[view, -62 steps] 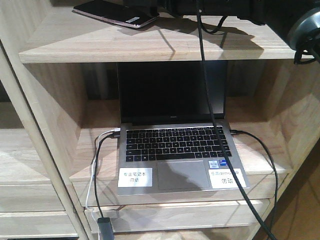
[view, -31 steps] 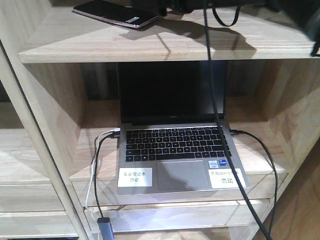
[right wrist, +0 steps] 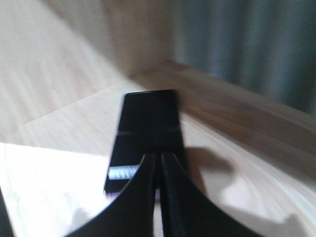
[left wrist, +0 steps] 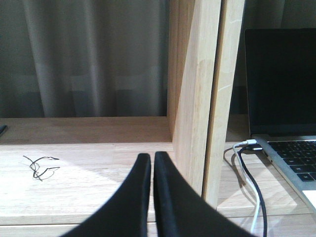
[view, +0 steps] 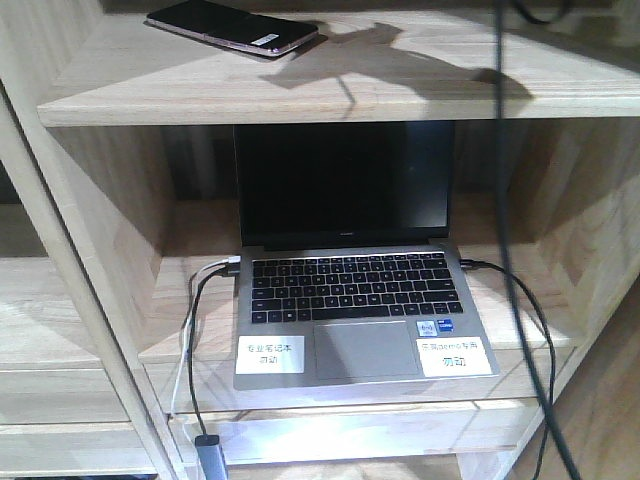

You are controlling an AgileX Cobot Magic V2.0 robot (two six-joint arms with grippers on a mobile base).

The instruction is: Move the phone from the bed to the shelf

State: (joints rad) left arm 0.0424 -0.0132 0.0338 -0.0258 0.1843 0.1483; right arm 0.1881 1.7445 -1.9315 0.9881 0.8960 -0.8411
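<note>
Although the task asks for a move from bed to shelf, the phone (view: 234, 27) already lies flat on the top board of the shelf (view: 300, 95), near its left end, above the compartment holding the laptop (view: 350, 280). Nothing touches it in the front view. Seen from the right wrist, the right claw (right wrist: 158, 163) has its fingers pressed together and empty, with the phone beyond their tips. The left claw (left wrist: 148, 160) is likewise closed on nothing, low beside a shelf upright. By its look the phone is thin, stiff, light and glossy, so probably slippery and easily scratched; its long edges would be the sensible grip, mid-length, rather than the glass faces.
</note>
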